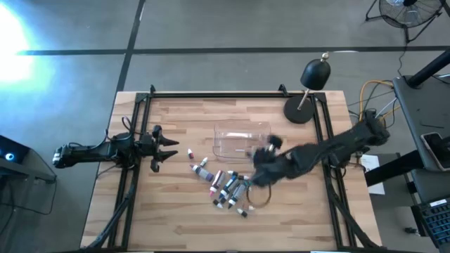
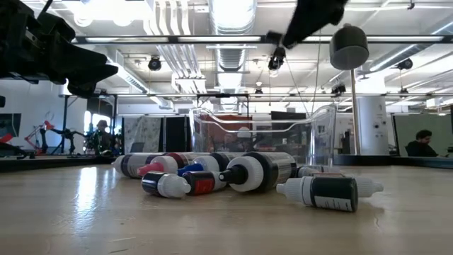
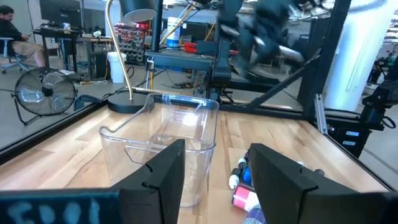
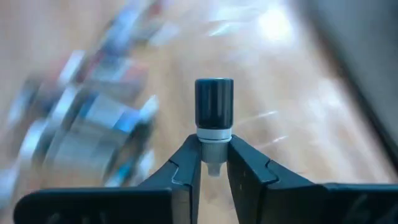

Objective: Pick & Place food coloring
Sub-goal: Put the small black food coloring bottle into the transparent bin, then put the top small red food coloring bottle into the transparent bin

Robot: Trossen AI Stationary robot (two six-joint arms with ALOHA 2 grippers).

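Several tiny food coloring bottles (image 1: 225, 186) lie on their sides in a loose pile on the wooden table, just on the near side of the clear plastic tray (image 1: 242, 140). The low view shows the pile of bottles (image 2: 241, 173) with dark bodies and white, red and blue caps. My right gripper (image 1: 253, 174) hovers over the pile's right end, shut on one dark bottle (image 4: 214, 102). My left gripper (image 1: 163, 149) waits open at the table's left side, pointing toward the tray (image 3: 168, 134) and the bottles (image 3: 245, 186). My right gripper (image 4: 214, 146) pinches one food coloring bottle by its white tip end (image 4: 214, 134) between the two fingers (image 4: 186, 162). The dark body sticks out straight beyond the fingertips, in line with them. The bottle is lifted clear of the table.
A black desk lamp (image 1: 309, 88) stands on its round base at the table's far right corner. Black frame rails (image 1: 211, 95) run along the table's edges. Bare wood lies on the near side of the pile and to the left of the tray.
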